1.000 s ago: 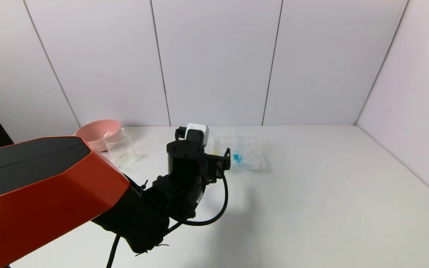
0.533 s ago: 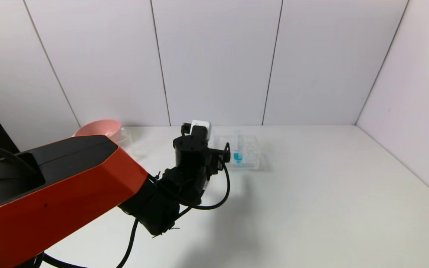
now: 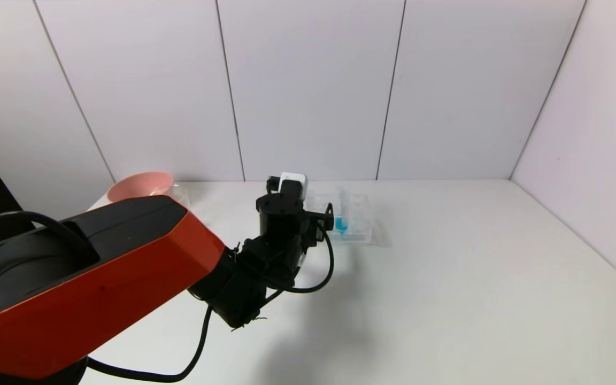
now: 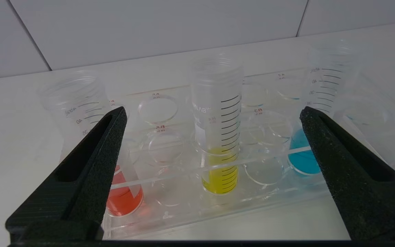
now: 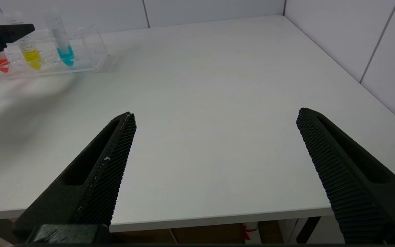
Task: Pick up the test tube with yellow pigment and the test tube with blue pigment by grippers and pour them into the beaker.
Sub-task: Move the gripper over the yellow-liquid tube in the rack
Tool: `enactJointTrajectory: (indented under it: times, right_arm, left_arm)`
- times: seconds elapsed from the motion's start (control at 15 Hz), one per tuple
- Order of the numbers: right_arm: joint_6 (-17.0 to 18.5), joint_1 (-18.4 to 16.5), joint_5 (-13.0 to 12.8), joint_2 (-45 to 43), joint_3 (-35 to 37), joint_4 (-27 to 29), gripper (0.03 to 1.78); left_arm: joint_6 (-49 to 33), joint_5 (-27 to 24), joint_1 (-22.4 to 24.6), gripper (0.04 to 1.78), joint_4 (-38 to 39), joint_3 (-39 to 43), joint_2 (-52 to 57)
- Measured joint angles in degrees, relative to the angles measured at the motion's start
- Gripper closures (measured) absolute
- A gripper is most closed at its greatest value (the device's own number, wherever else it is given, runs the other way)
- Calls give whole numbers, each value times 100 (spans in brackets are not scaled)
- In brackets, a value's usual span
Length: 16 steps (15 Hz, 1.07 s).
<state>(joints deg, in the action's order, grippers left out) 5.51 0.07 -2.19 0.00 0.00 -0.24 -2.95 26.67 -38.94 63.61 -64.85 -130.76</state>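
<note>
Standing in the rack (image 4: 190, 209) (clear): red tube, yellow tube (image 4: 218, 137), blue tube (image 4: 315, 113).

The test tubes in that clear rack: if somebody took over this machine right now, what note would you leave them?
Left tool: open, holding nothing, lined up on the yellow tube, not touching it.
Right tool: open, empty, parked over the table's near edge, far from the rack.
Things: yellow tube, blue tube and a red tube all stand in the rack. A pink bowl sits at the far left; the beaker beside it is hidden behind the left arm.
Done: only the approach.
Left: grip and pour yellow into the beaker, then blue.
</note>
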Motion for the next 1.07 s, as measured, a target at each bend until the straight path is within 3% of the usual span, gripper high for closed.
enactJointTrajectory:
  times: [1.07]
  right_arm:
    - [0,0,0,0,0,2,10]
  left_arm:
    - [1,-5,254,10,-336,-610,-358]
